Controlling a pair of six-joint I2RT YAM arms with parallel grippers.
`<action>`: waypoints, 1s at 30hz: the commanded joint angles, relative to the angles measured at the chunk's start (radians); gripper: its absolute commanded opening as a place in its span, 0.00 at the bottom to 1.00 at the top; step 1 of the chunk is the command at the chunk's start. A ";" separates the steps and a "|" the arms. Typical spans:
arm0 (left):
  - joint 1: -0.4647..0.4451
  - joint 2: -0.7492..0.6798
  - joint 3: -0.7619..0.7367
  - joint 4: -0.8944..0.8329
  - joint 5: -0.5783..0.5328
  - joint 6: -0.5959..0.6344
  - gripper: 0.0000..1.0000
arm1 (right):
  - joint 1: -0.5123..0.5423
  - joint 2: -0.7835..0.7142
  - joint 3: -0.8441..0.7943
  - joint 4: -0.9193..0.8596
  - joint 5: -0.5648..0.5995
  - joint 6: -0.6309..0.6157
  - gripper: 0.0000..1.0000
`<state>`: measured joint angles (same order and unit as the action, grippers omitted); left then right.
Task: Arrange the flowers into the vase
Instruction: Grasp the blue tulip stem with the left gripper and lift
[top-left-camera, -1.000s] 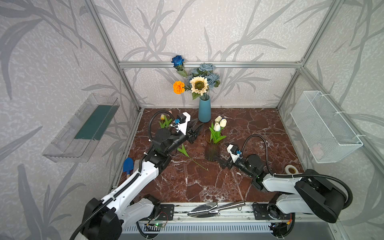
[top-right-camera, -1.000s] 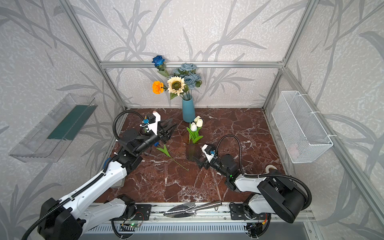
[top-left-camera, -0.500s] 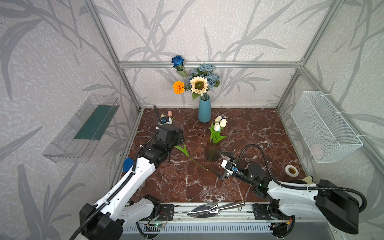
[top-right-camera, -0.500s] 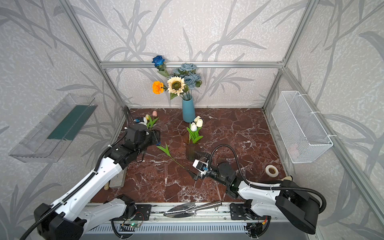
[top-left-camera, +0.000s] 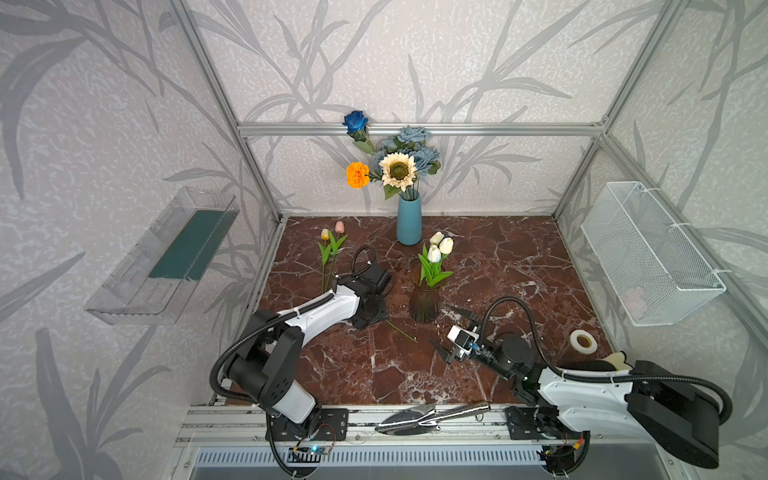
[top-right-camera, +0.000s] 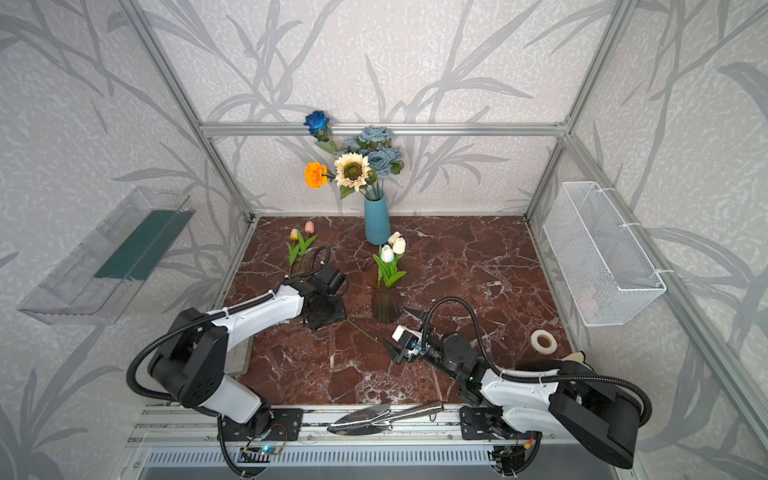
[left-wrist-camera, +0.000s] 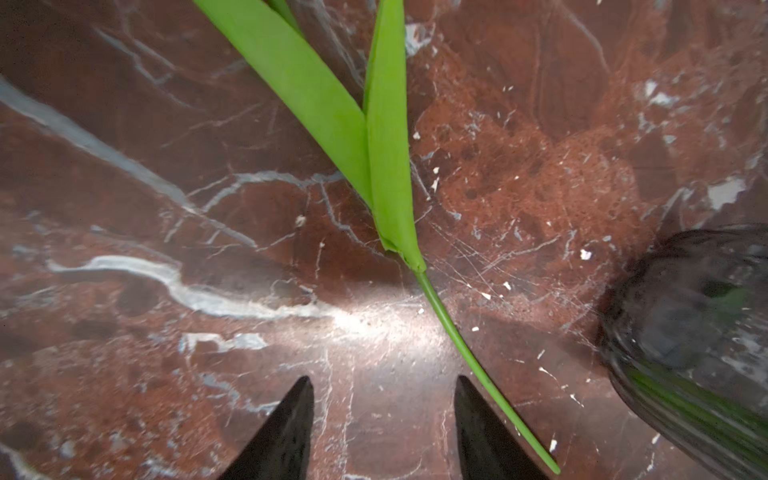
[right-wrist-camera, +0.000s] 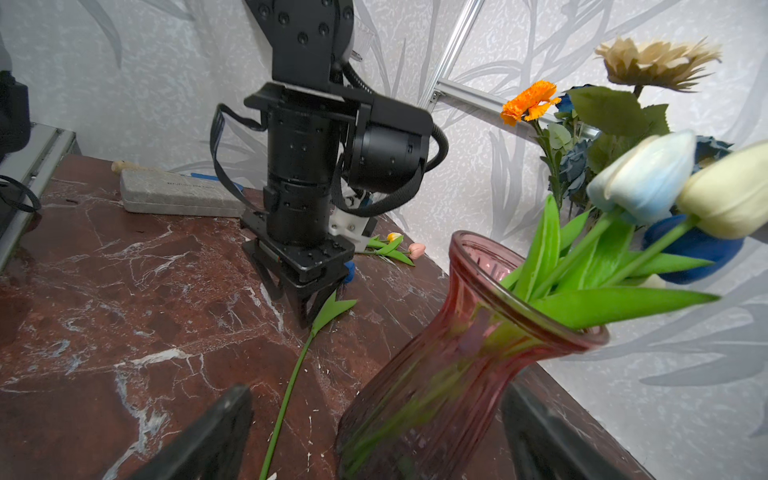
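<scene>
A tulip lies on the marble, its green stem (top-left-camera: 401, 331) (top-right-camera: 363, 332) (left-wrist-camera: 453, 332) (right-wrist-camera: 291, 386) running out from under my left gripper (top-left-camera: 371, 313) (top-right-camera: 324, 311) (left-wrist-camera: 383, 380). That gripper points straight down and is open. The stem lies just outside one finger (left-wrist-camera: 482, 432), and only bare table sits between the jaws. My right gripper (top-left-camera: 438, 325) (top-right-camera: 399, 332) (right-wrist-camera: 374, 399) is wide open, low, facing the pink glass vase (top-left-camera: 423, 299) (top-right-camera: 384, 305) (right-wrist-camera: 457, 353) without touching it. White tulips (top-left-camera: 439, 247) stand in that vase. Pink and yellow tulips (top-left-camera: 332, 245) (top-right-camera: 301, 241) lie at the back left.
A blue vase (top-left-camera: 409, 220) (top-right-camera: 377, 222) at the back holds a sunflower, marigold and blue roses. A tape roll (top-left-camera: 583, 341) lies front right, a metal trowel (top-left-camera: 428, 415) on the front rail. A wire basket (top-left-camera: 648, 257) and clear tray (top-left-camera: 166, 257) hang on the side walls.
My left gripper swung from near the back-left tulips forward and down over the lying tulip's stem. My right gripper drew back a little from the glass vase toward the front.
</scene>
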<state>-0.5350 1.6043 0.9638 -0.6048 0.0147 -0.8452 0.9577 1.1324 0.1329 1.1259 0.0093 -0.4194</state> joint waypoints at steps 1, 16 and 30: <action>-0.002 0.054 0.039 0.048 0.031 -0.013 0.55 | 0.009 -0.007 0.006 0.038 0.012 -0.009 0.94; 0.044 0.204 0.069 -0.034 -0.021 0.049 0.00 | 0.010 0.019 0.006 0.055 0.018 -0.025 0.94; 0.083 -0.256 -0.058 0.108 -0.225 0.164 0.00 | 0.012 0.075 0.010 0.100 0.024 -0.027 0.94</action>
<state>-0.4461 1.4876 0.9379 -0.5632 -0.1017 -0.7334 0.9623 1.2037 0.1329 1.1645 0.0189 -0.4397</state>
